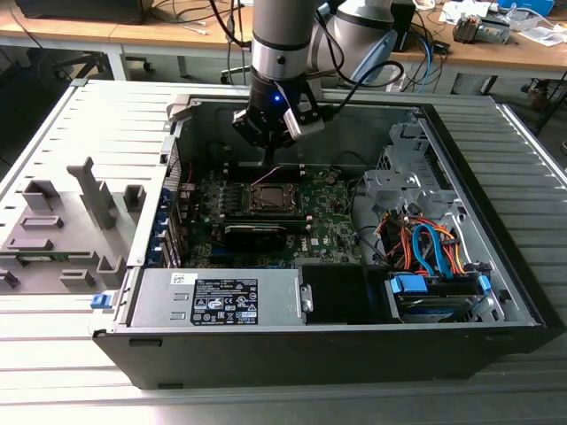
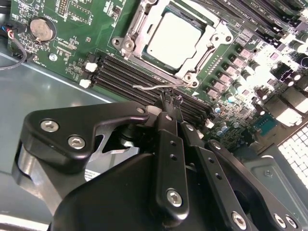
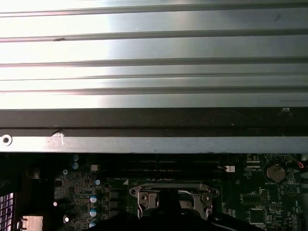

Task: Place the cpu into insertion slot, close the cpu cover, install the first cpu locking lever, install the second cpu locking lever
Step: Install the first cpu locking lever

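Left of the gripper (image 1: 273, 162), grey fixture blocks (image 1: 62, 232) sit on the ribbed table (image 1: 80, 354). The gripper's fingers are pinched together on a wire lever (image 2: 154, 85). Just below them, the cpu (image 2: 173, 34) lies seated under the cpu cover (image 2: 144, 24). Wooden desks (image 1: 496, 49) stand behind.

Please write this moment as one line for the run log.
cpu: seated in insertion slot | cpu cover: closed | gripper: shut, at wire locking lever

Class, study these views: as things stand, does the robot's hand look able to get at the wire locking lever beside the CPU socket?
Probably yes. The hand sits right at the locking lever next to the cpu cover, and nothing lies between them over the open motherboard.
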